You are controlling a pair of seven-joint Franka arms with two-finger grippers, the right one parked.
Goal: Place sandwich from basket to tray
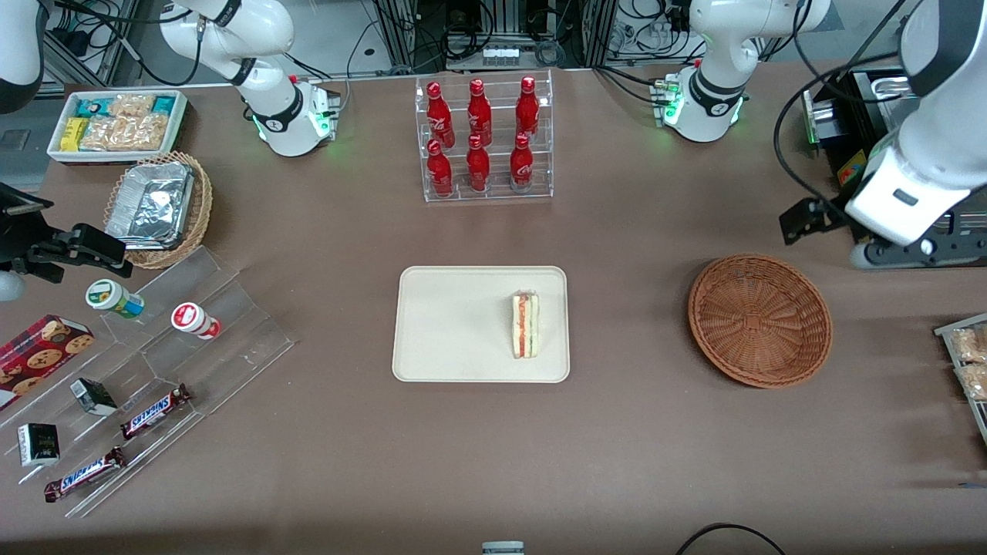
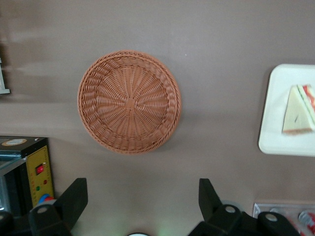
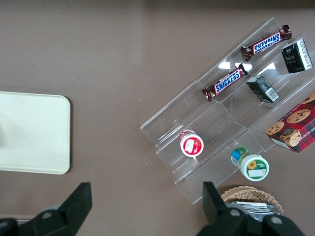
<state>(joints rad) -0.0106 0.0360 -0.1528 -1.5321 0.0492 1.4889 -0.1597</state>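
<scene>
The sandwich [image 1: 526, 324] lies on the cream tray [image 1: 447, 327] at mid-table, close to the tray's edge that faces the basket. It is a white wedge with red and green filling along one side. The reddish-brown wicker basket [image 1: 759, 320] sits beside the tray, toward the working arm's end of the table, with nothing in it. My gripper [image 1: 806, 220] hangs high above the table, farther from the front camera than the basket. The left wrist view shows the basket [image 2: 129, 102], the sandwich [image 2: 299, 110] on the tray [image 2: 278, 128], and the gripper [image 2: 141, 196] open with nothing between its fingers.
A clear rack of red bottles [image 1: 484, 139] stands farther back than the tray. A tan wicker basket with foil containers [image 1: 158, 208], a white snack bin [image 1: 116, 123] and an acrylic stand with candy bars [image 1: 154, 408] lie toward the parked arm's end. A black box with a yellow panel [image 2: 37, 172] stands near the basket.
</scene>
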